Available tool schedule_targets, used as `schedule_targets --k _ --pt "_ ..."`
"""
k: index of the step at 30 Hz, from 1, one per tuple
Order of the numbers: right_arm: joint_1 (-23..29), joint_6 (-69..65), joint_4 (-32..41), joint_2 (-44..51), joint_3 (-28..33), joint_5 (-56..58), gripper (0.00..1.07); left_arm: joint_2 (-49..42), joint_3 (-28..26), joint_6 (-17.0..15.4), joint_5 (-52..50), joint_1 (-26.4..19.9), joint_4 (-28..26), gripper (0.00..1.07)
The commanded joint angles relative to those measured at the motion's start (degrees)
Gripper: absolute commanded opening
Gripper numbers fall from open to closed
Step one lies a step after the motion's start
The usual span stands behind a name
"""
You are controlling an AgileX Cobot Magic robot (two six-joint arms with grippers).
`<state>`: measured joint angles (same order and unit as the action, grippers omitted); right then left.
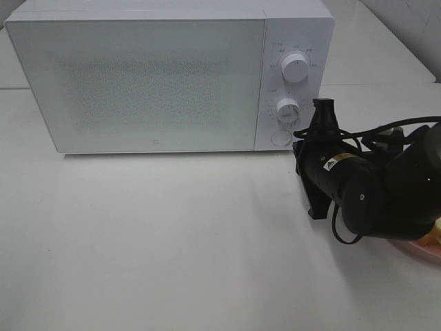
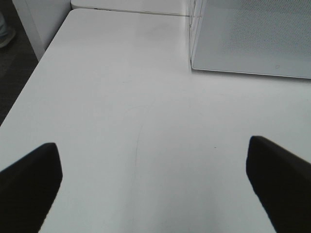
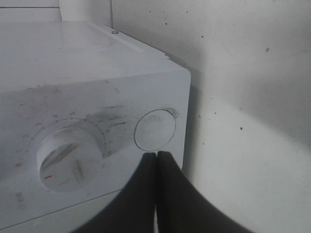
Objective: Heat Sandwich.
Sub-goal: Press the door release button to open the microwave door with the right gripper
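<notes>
With the right pincer (image 3: 156, 154) shut before the microwave's (image 1: 138, 83) round button (image 3: 154, 129) and the left pincer (image 2: 153, 148) spread wide over the table (image 2: 121, 97), the sandwich (image 1: 433, 238), mostly hidden behind the right arm, looks soft and crushable, so it is best lifted by its pink plate's (image 1: 419, 249) rim.

surface: white table (image 1: 172, 262) | on it: microwave (image 1: 138, 83); far right, maybe pink plate (image 1: 422, 249), mostly hidden

Largely hidden behind right arm (image 1: 386, 196) and cut off at picture edge: plate (image 1: 424, 252). Too small to read: dial markings (image 1: 309, 50).
</notes>
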<state>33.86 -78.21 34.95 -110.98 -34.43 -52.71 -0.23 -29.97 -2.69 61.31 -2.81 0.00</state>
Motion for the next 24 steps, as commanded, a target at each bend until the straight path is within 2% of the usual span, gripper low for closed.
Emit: schedule_targets --k 1,24 --pt "-0.80 0.74 -1.15 -1.20 -1.95 0.34 0.00 -1.49 0.06 0.00 -0.57 0.06 0.00 0.98" --pt "-2.69 2.75 -0.69 -8.59 -11.63 2.06 0.00 -1.49 0.06 0.00 -0.57 0.06 0.00 0.98"
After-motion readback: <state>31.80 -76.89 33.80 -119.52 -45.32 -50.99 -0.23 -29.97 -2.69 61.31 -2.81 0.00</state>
